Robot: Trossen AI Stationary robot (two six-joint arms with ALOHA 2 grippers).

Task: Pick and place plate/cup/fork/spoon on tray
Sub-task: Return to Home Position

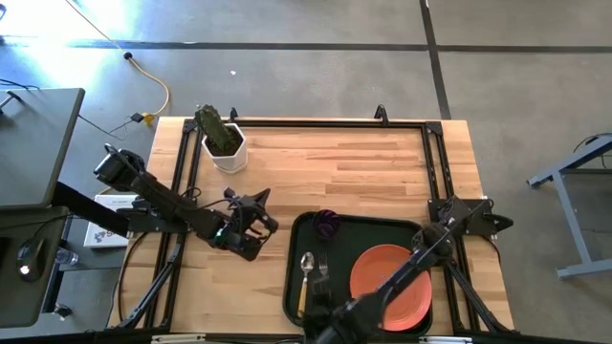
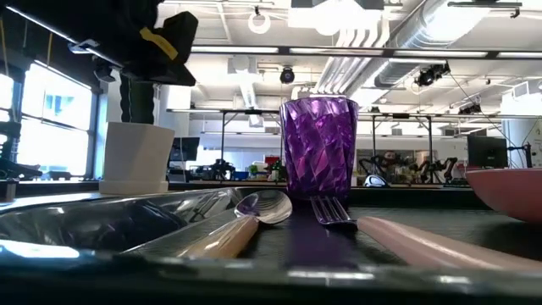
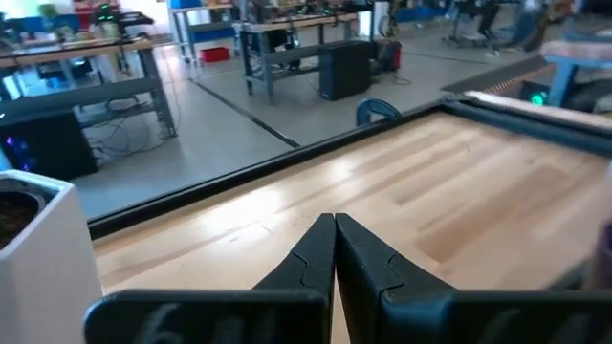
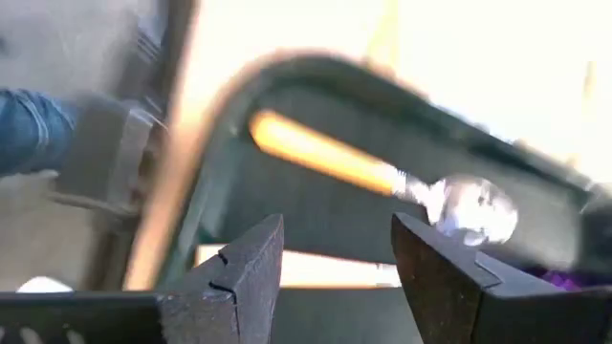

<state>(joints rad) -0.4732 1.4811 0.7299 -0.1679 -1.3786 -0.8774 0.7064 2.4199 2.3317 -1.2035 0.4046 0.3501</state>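
Observation:
The dark green tray (image 1: 359, 229) lies at the table's near right. The orange-salmon plate (image 1: 387, 277) lies flat in its right half. The purple cup (image 1: 328, 223) stands upright at its far left corner, as the low view (image 2: 319, 148) also shows. The spoon (image 1: 306, 275) and the fork (image 1: 322, 268) lie side by side on the tray's left part, handles toward the near edge. My right gripper (image 4: 337, 253) is open and empty over the tray's near left corner (image 1: 320, 320), above the fork. My left gripper (image 3: 335, 250) is shut and empty above the table left of the tray (image 1: 256, 205).
A white pot with a green plant (image 1: 225, 145) stands at the table's far left, and shows in the left wrist view (image 3: 38, 258). Black frame rails run along the table's left, far and right edges. Bare wood lies between the pot and the tray.

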